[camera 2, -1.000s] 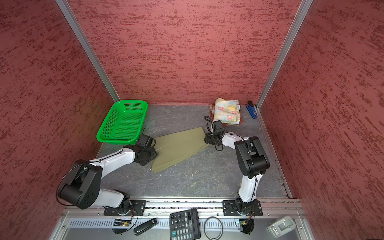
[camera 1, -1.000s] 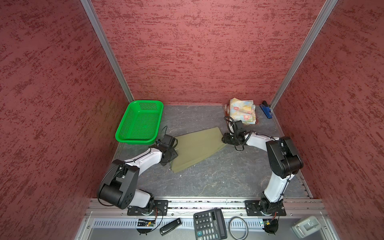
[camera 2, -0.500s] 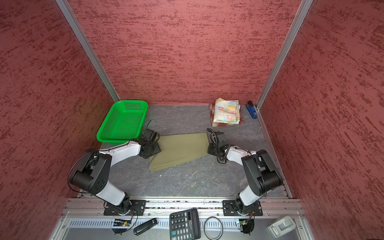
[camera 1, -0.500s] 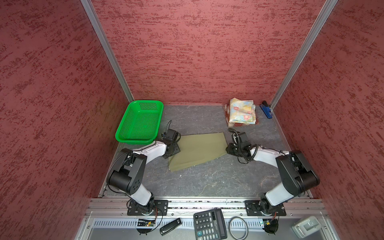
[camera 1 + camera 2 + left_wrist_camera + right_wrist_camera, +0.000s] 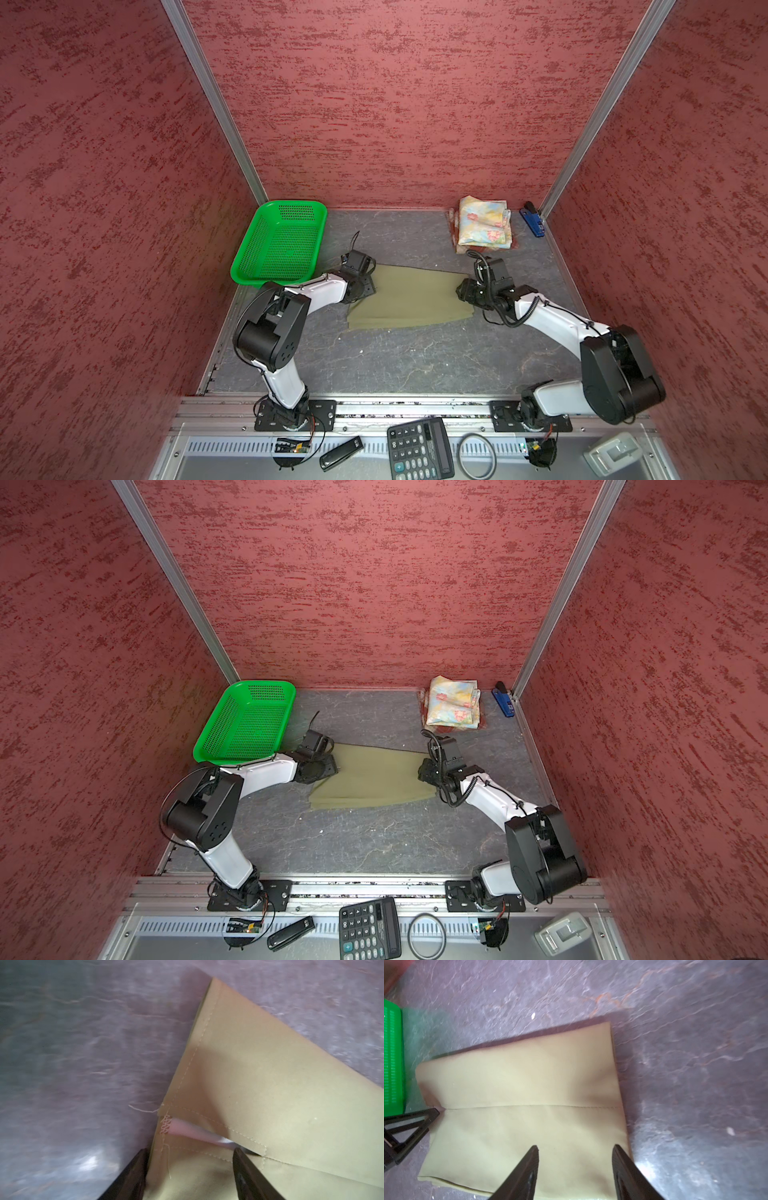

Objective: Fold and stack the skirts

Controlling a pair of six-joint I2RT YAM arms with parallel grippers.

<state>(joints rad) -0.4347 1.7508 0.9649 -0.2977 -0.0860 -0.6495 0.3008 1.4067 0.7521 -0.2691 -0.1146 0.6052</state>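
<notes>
An olive skirt (image 5: pixel 409 299) lies flat on the surface (image 5: pixel 415 361). The left end effector (image 5: pixel 190 1149) and right end effector (image 5: pixel 575 1146), both wide and empty, sit at opposite ends, probably to pinch and fold it.

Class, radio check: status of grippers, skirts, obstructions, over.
Left gripper open at corner of khaki skirt. Right gripper open over opposite end. Skirt flat, not yet stacked on floral skirt. Nothing in the way.

a green mesh basket (image 5: pixel 248 245) sits back left, a blue stapler (image 5: pixel 533 223) back right, and a calculator (image 5: pixel 419 449) beside a black stick-shaped device (image 5: pixel 341 453) in front.
</notes>
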